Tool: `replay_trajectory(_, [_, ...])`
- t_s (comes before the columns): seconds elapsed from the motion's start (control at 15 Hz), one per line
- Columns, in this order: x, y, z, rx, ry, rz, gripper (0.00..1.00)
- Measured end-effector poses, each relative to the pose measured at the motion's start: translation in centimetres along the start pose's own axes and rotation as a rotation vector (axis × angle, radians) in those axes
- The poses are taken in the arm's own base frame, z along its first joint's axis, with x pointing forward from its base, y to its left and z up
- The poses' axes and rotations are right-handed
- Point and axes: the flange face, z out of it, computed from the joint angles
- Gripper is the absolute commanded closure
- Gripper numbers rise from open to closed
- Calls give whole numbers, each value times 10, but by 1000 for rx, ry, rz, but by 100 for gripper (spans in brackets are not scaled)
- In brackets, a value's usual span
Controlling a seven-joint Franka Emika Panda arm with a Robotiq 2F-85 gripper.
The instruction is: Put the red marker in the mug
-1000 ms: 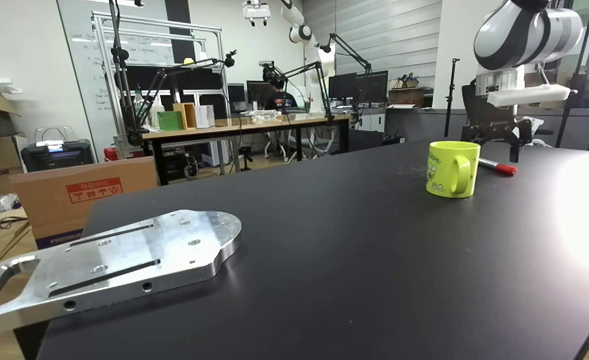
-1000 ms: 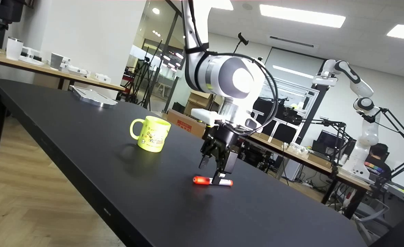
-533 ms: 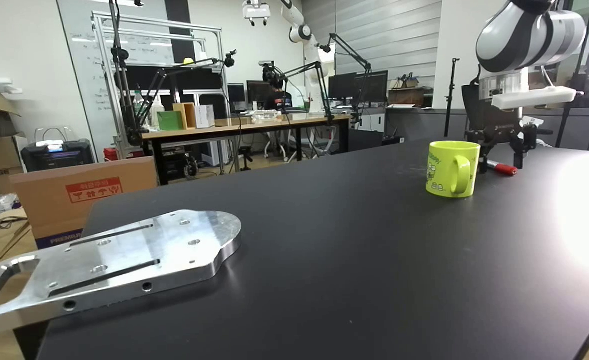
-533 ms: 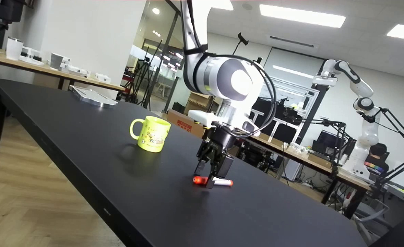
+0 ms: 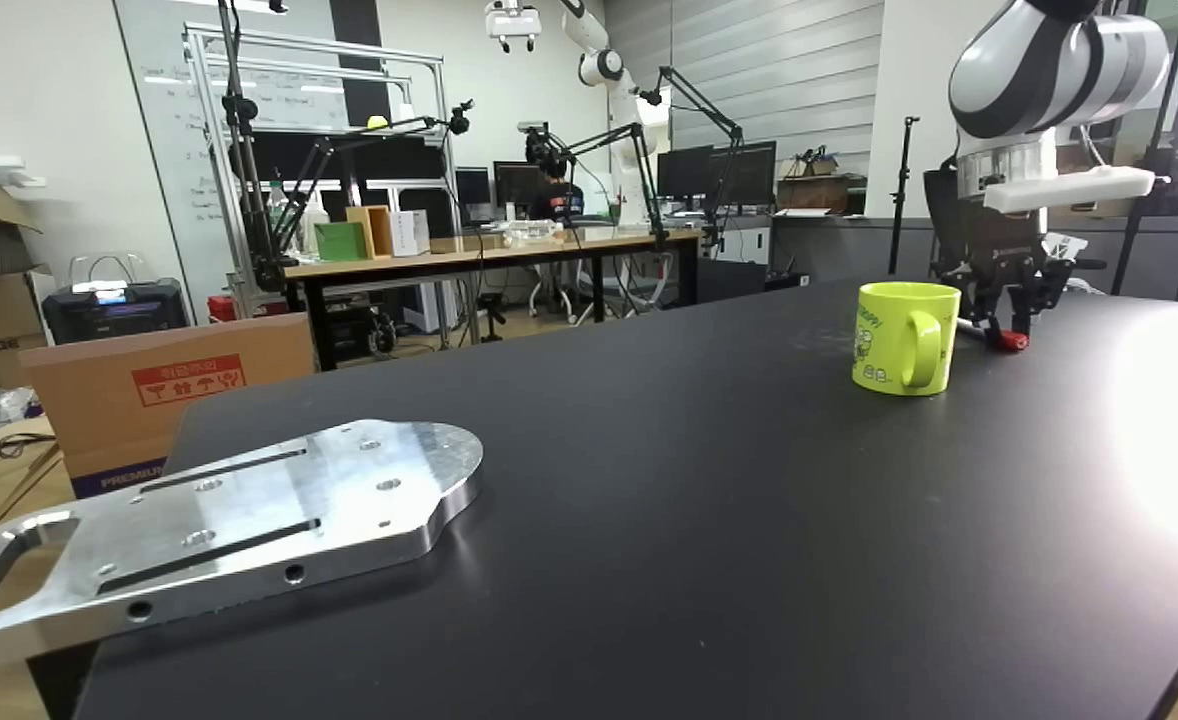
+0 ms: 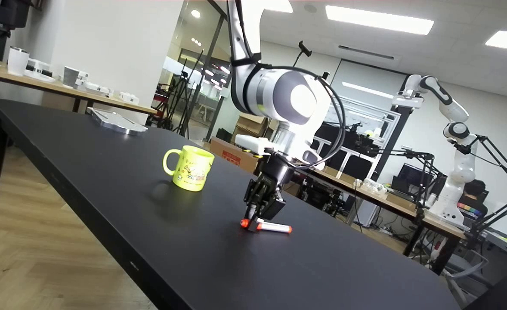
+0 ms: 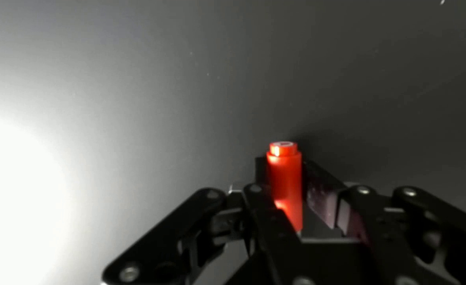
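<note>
From where I stand, the black two-fingered gripper [image 7: 284, 170] seems to pinch the slim red-and-white plastic marker [image 6: 274, 227] near one end; lifted so off-centre, it could swivel and slip.

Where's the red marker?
In an exterior view, the red marker lies on the black table, right of the mug; the wrist view shows its cap in the gripper.

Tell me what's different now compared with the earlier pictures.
The gripper has come down, shifted along the red marker toward its red cap, and closed its jaws on that cap. The marker itself has barely shifted. The yellow-green mug and the metal plate stayed where they were.
</note>
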Motion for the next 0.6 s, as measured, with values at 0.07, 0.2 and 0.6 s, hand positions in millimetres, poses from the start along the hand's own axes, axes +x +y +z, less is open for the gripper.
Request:
replay_trajectory(0.07, [-2, 0, -1, 0, -25, 6, 94])
replay_trajectory(0.2, [-8, -2, -1, 11, -92, 23, 94])
replay_trajectory(0.6, [-18, -30, -37, 112, -189, 49, 94])
